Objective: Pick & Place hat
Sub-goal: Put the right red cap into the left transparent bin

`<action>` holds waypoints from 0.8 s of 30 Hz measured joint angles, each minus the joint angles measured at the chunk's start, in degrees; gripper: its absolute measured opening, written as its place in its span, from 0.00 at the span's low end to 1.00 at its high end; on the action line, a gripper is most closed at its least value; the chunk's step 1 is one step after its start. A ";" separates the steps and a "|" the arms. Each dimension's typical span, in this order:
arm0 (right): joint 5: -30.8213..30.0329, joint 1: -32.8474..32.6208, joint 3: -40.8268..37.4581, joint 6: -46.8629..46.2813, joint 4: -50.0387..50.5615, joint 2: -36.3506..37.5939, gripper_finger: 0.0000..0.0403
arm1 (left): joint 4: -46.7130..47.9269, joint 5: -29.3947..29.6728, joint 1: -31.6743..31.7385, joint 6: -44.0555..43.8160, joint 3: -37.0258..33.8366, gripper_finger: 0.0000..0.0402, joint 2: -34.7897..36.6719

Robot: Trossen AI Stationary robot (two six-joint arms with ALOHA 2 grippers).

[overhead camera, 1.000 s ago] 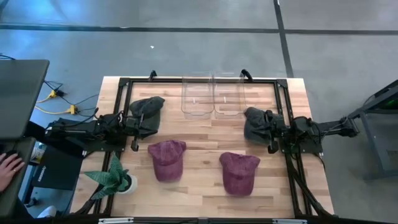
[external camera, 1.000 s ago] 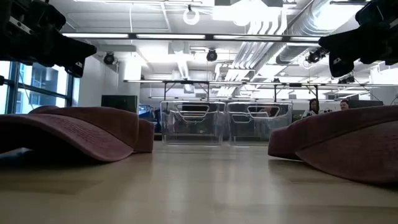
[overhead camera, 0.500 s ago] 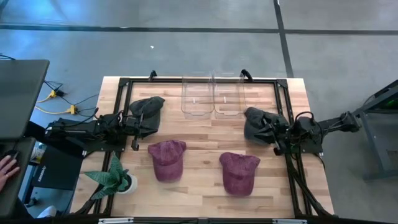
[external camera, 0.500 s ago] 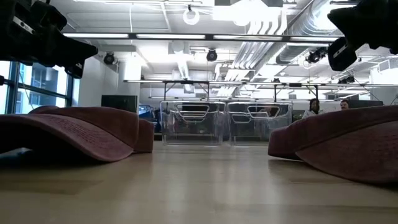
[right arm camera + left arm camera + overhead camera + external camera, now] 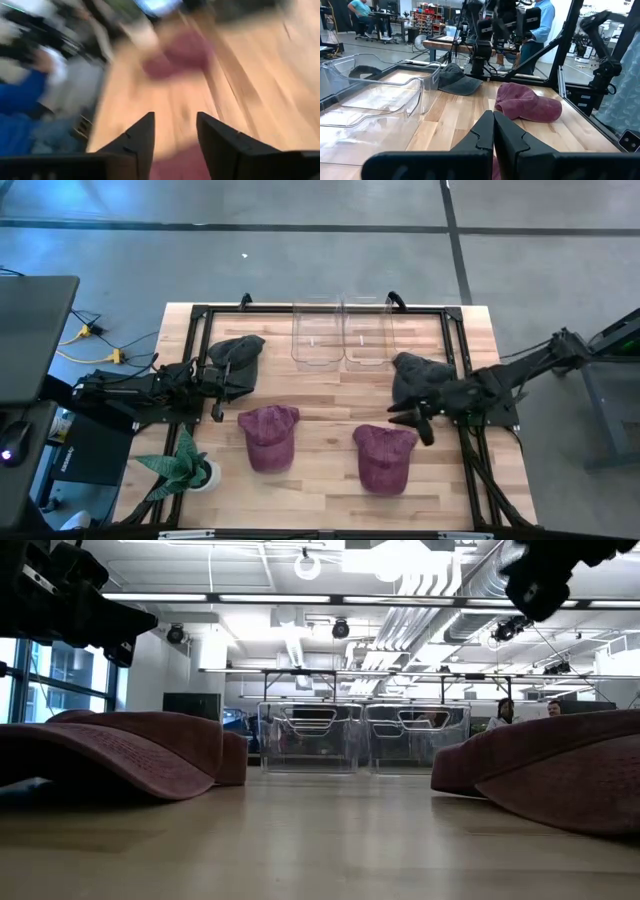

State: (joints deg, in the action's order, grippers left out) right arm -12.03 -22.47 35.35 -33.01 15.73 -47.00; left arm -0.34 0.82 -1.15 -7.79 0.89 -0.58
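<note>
On the near half of the surface (image 5: 330,405) lie two maroon hats: the right maroon hat (image 5: 383,456) at about 5 o'clock from centre and the left maroon hat (image 5: 267,436) at about 7 o'clock, with a small potted plant (image 5: 183,467) further out at 8 o'clock. Over the last second the right claw (image 5: 412,420) has swung off the right grey hat (image 5: 418,377), which sits at 3 o'clock, and come inward and nearward; it now hangs empty just beyond the right maroon hat, its fingers a moderate gap apart. That points to this hat as the likely next pick, with no grasp made yet. The left claw (image 5: 493,131) has not moved; it waits at 9 o'clock beside the left grey hat (image 5: 236,352), fingers pressed together on nothing. Farthest off, at 12 o'clock, two clear bins (image 5: 343,335) stand side by side, and both look empty, so no hat has been placed
</note>
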 joint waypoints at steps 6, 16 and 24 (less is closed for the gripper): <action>9.16 1.23 11.78 -21.44 27.41 -14.71 0.51 | 0.07 -0.04 0.00 0.00 0.00 0.00 0.00; 18.71 6.34 5.56 -34.49 28.01 -27.26 0.65 | 0.35 -1.51 0.00 0.00 0.00 0.00 -0.02; 28.38 9.43 1.73 -31.35 20.01 -31.15 0.63 | 0.35 -1.63 0.00 0.00 0.00 0.00 0.00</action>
State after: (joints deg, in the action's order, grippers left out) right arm 16.35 -13.04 37.08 -64.36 35.74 -78.16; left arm 0.01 -0.81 -1.15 -7.79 0.89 -0.58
